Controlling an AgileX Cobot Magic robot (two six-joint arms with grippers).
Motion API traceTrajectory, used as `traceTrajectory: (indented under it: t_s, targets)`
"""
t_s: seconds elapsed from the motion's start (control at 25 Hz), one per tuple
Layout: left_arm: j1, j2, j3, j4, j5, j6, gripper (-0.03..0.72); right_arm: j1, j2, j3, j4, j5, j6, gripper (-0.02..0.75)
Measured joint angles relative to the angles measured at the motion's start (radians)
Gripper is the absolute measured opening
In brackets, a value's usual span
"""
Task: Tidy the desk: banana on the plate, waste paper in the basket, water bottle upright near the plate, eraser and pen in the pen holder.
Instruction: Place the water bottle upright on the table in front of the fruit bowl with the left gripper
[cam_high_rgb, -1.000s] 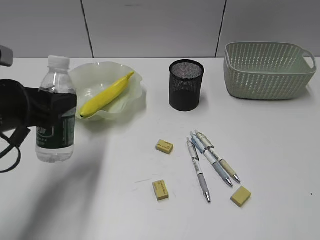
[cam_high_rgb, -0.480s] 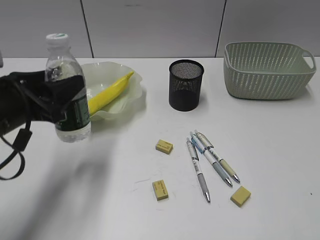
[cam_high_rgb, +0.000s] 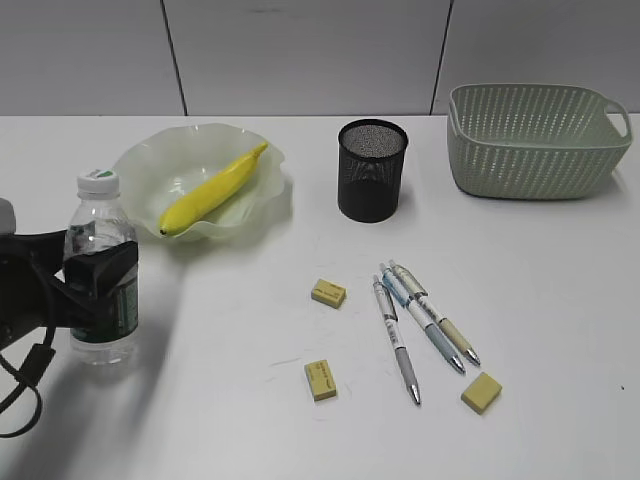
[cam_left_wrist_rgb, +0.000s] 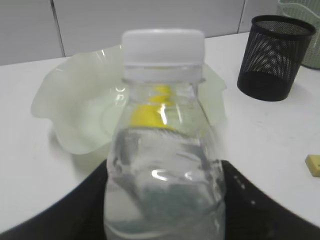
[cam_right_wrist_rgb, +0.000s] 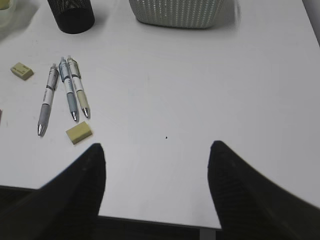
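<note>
My left gripper (cam_high_rgb: 98, 288) is shut on the water bottle (cam_high_rgb: 97, 225), which is upright at the desk's left front, a little in front of the plate (cam_high_rgb: 140, 160); its base is at the desk surface. In the left wrist view the bottle (cam_left_wrist_rgb: 162, 125) fills the space between the jaws (cam_left_wrist_rgb: 165, 200). The banana (cam_high_rgb: 210, 190) lies in the plate. Three pens (cam_high_rgb: 420, 325) and three yellow erasers (cam_high_rgb: 328, 293) (cam_high_rgb: 321, 380) (cam_high_rgb: 481, 392) lie on the desk (cam_high_rgb: 230, 330). The pen holder (cam_high_rgb: 372, 170) stands mid-back. My right gripper (cam_right_wrist_rgb: 155, 160) is open and empty. The waste paper is out of view.
The basket (cam_high_rgb: 535, 140) stands at the back right; its inside is hidden. The right wrist view shows the pens (cam_right_wrist_rgb: 65, 92), two erasers (cam_right_wrist_rgb: 79, 132) (cam_right_wrist_rgb: 22, 70), the pen holder (cam_right_wrist_rgb: 72, 15) and the basket (cam_right_wrist_rgb: 175, 12), with the desk's front edge just under the jaws.
My left gripper has carried the bottle from up beside the plate down and to the left front, where it now stands low. Nothing else has moved.
</note>
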Motion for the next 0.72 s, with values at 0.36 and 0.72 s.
traceTrajectory:
  t_s: [0.36,0.72]
  targets:
    - [0.0,0.018,-0.063,0.095,-0.001,0.086,0.43,0.0,0.0,0.0,0.0,0.0,0.0,0.509]
    - [0.0,0.091,-0.165,0.23,-0.014,0.122,0.43,0.0,0.0,0.0,0.0,0.0,0.0,0.509]
